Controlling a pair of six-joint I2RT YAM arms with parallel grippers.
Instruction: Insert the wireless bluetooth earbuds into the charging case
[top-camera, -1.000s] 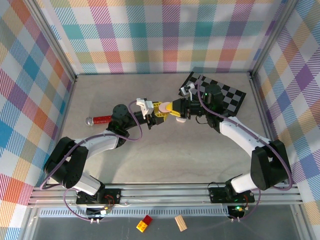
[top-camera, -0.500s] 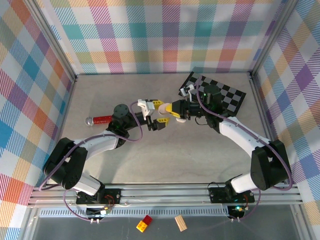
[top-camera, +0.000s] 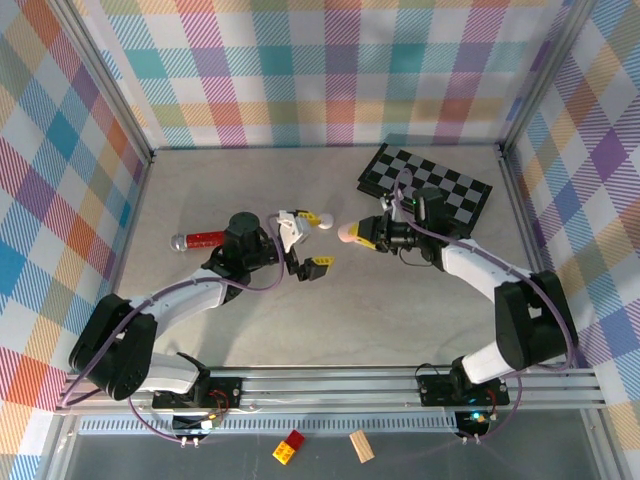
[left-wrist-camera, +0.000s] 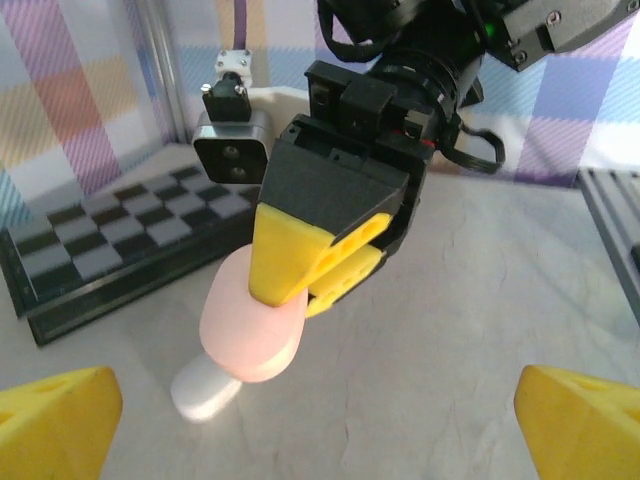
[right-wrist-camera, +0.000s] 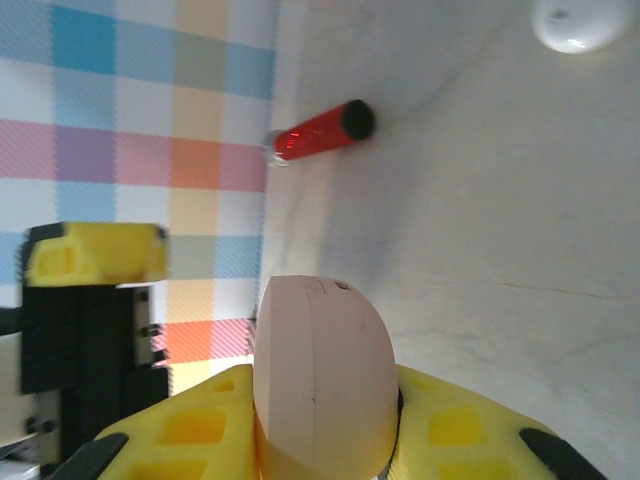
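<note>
Left gripper (top-camera: 321, 240) stands wide, with nothing between its yellow fingers (left-wrist-camera: 55, 420). Facing it, just apart, the right gripper (top-camera: 360, 232) pinches the pink case (left-wrist-camera: 248, 332), which pokes out past its tips toward the left one. Under the case a white pebble (left-wrist-camera: 205, 390) lies on the grey table (top-camera: 400, 310). Bud or case, I can't tell. Behind the right gripper sits a checkerboard (top-camera: 440, 185). Behind the left gripper, well apart, lies a red tube (top-camera: 205, 239). Plaid walls (top-camera: 330, 70) box the table on three sides.
</note>
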